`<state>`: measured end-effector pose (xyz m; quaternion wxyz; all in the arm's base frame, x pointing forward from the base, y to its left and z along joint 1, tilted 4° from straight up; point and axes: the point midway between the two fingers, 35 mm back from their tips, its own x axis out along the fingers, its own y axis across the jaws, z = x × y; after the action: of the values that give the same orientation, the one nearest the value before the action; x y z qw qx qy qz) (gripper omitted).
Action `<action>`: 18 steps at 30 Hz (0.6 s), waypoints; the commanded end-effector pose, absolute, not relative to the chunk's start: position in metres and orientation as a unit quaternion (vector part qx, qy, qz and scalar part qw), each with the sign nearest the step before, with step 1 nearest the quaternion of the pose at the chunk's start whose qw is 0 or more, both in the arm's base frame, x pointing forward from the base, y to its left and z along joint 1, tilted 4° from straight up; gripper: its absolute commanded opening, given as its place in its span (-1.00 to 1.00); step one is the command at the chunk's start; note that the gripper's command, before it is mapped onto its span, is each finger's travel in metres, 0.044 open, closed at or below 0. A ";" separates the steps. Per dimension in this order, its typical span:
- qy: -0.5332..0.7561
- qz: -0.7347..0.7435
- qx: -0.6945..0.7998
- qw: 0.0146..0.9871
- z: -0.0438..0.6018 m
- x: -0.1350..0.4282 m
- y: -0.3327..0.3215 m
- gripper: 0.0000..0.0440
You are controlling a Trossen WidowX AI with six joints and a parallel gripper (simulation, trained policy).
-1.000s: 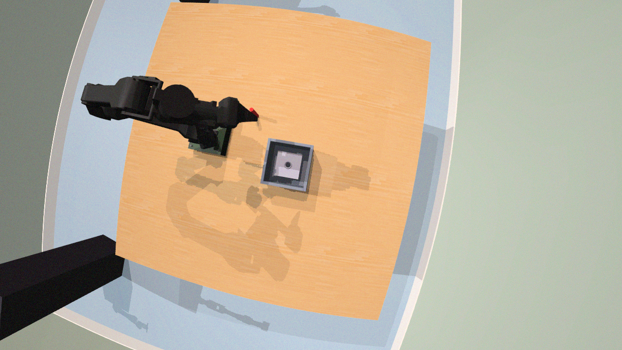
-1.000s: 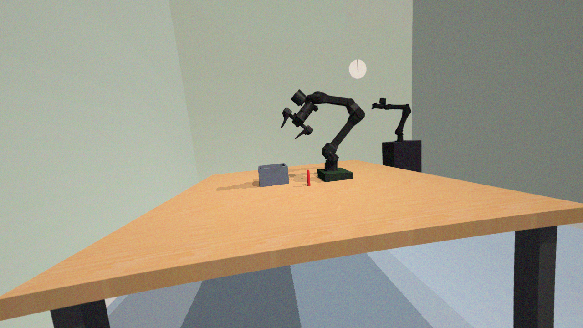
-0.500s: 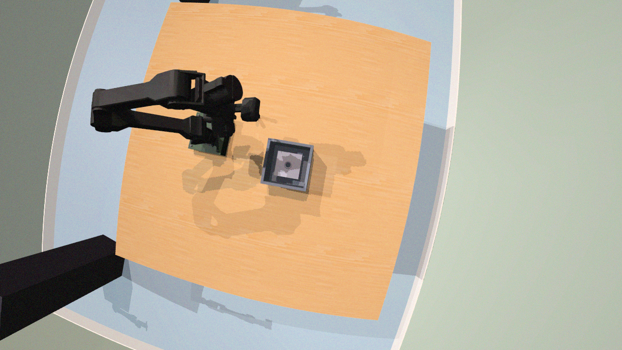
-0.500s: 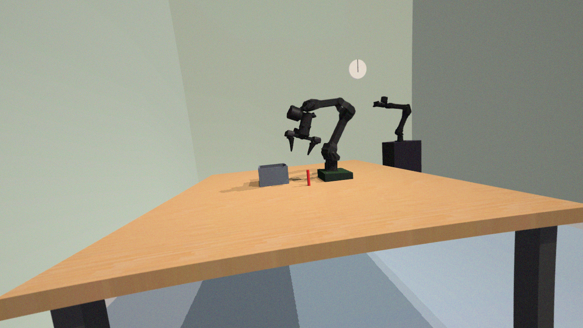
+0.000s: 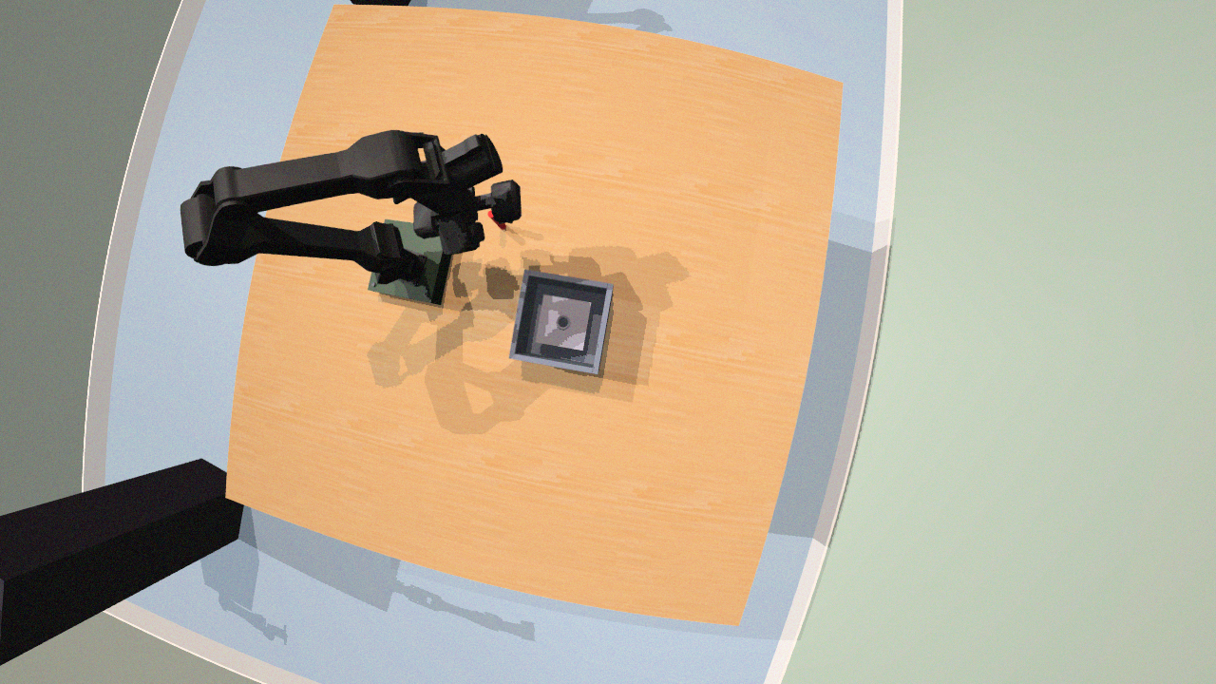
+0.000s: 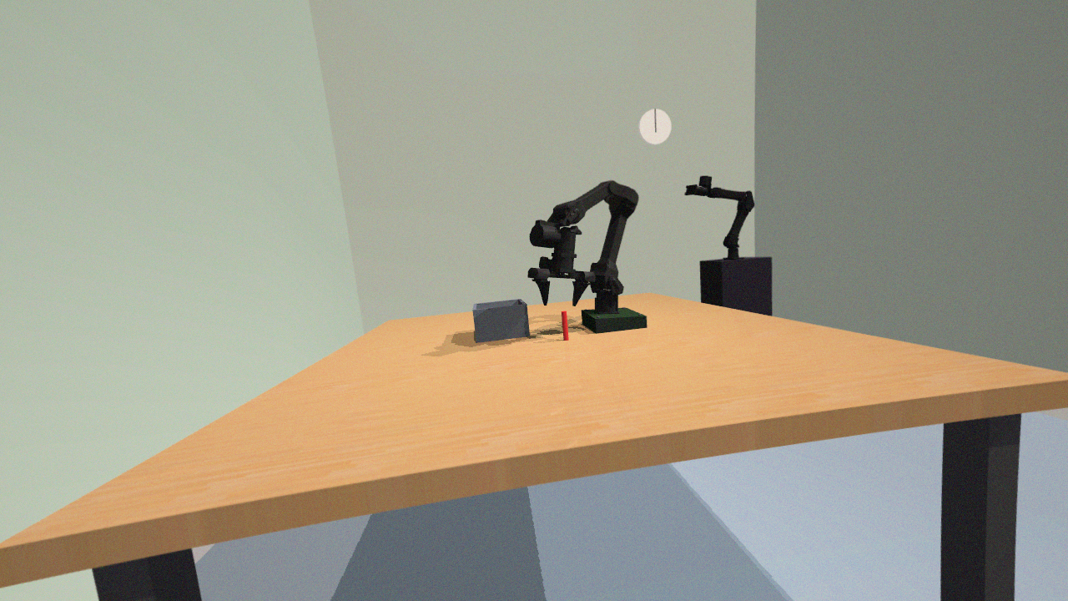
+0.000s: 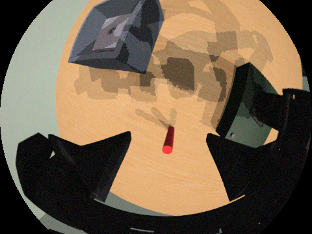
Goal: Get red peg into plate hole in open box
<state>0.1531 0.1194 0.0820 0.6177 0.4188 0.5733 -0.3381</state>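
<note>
Exterior view: box point(image 5: 557, 366) point(image 6: 500, 321) point(image 7: 140, 49) left, arm's base block point(image 5: 387, 287) point(image 6: 616, 322) point(image 7: 244, 127) right, peg point(image 5: 498, 221) point(image 6: 565, 325) point(image 7: 168, 141) between, all on table point(image 5: 680, 467) point(image 6: 522, 403) point(image 7: 146, 182). Holed plate point(image 5: 576, 309) point(image 7: 101, 40) inside box. Behind table, right: second arm point(image 6: 739, 216) on pedestal point(image 6: 735, 280).

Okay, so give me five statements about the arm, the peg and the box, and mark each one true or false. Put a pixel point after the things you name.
1. The round red peg point(image 5: 492, 218) point(image 6: 565, 325) point(image 7: 168, 140) stands upright on the wooden table point(image 5: 696, 476) point(image 6: 477, 418) point(image 7: 143, 182). True.
2. The black gripper point(image 6: 560, 304) point(image 7: 169, 137) is shut on the peg. False: it is open, with nothing between its fingers.
3. The square grey open-topped box point(image 5: 604, 330) point(image 6: 500, 321) point(image 7: 138, 49) stands beside the peg, not touching it. True.
4. The peg sits in the hole in the plate. False: it is outside the box.
5. The gripper's fingers point down. True.
</note>
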 end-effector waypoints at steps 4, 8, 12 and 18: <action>0.579 -0.321 0.401 0.633 0.049 0.151 0.128 1.00; 0.579 -0.309 0.404 0.637 0.032 0.151 0.132 1.00; 0.579 -0.302 0.409 0.638 0.019 0.151 0.136 0.97; 0.588 -0.304 0.412 0.626 0.010 0.148 0.139 0.40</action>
<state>0.1515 0.1390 0.0161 0.6344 0.4134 0.5807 -0.2991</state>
